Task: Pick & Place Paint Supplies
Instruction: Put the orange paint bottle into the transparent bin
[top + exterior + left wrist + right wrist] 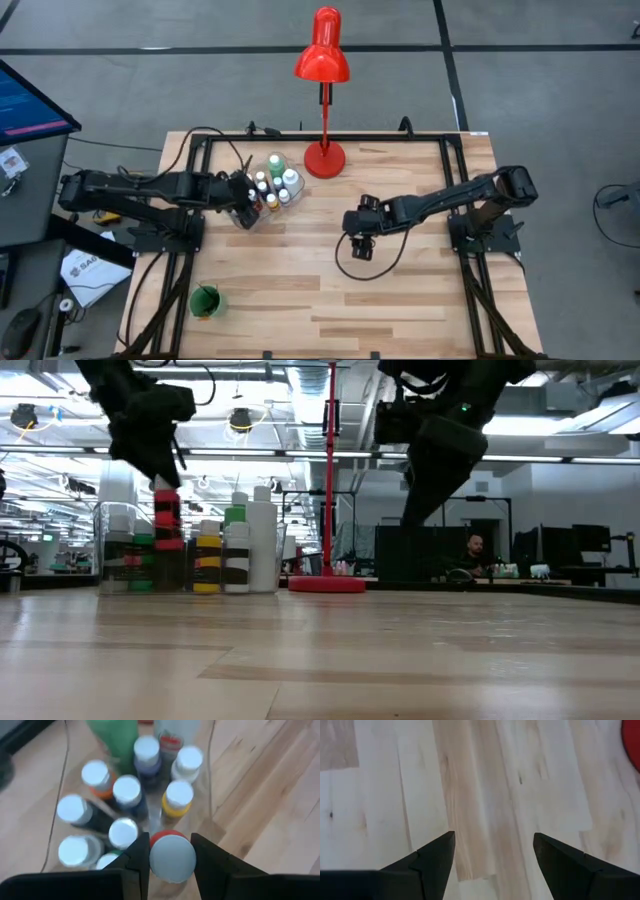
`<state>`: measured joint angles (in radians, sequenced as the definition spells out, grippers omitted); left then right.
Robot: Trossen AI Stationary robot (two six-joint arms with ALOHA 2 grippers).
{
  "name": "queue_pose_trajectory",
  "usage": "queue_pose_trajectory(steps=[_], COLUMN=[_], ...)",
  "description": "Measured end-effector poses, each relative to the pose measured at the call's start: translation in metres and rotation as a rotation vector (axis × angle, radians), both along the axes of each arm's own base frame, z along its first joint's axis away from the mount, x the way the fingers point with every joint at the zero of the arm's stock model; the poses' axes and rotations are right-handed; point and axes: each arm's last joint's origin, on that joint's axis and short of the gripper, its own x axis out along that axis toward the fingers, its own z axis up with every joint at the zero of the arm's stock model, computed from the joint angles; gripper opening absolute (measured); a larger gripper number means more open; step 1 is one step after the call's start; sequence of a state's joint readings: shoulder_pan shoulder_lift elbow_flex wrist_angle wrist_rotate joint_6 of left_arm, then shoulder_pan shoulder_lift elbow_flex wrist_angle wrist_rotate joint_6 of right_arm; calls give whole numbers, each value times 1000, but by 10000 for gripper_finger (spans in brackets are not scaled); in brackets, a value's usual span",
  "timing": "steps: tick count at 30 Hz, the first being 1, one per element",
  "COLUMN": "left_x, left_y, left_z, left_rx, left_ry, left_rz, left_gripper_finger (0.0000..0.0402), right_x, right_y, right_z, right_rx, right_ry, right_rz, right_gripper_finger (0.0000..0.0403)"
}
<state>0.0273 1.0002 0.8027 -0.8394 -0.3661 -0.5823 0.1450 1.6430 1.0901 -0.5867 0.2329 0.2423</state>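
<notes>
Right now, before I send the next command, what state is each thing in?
Left gripper: shut on a red paint bottle, above the clear bin.
Red paint bottle: white cap on, held upright, lifted.
Clear bin: on the table, filled with upright capped bottles.
Right gripper: open, empty, above bare wood.
Red lamp: standing at the table's back edge.
Green cup: upright, near the front left.

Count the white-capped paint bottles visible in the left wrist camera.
10: one red bottle gripped in the left tool, nine other bottles standing in the clear container, one half hidden behind the tool. More may be hidden.
</notes>
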Motion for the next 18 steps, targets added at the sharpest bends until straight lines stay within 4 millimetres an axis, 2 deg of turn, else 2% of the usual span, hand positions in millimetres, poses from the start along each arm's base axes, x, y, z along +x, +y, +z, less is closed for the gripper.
queue_pose_trajectory(steps=[7,13,18], left_x=[5,8,15], left_y=[-1,0,-1], left_z=[-10,-32,-42], left_rx=[2,9,0], left_ry=[-62,18,46], left_rz=[-3,-21,-27], left_gripper_finger=[99,99,99], right_x=[3,3,4], right_y=[2,2,2], right_z=[-3,-3,-3], right_rx=[10,14,20], right_ry=[-10,-11,-18], right_rz=[-7,-14,-26], right_gripper_finger=[265,265,265])
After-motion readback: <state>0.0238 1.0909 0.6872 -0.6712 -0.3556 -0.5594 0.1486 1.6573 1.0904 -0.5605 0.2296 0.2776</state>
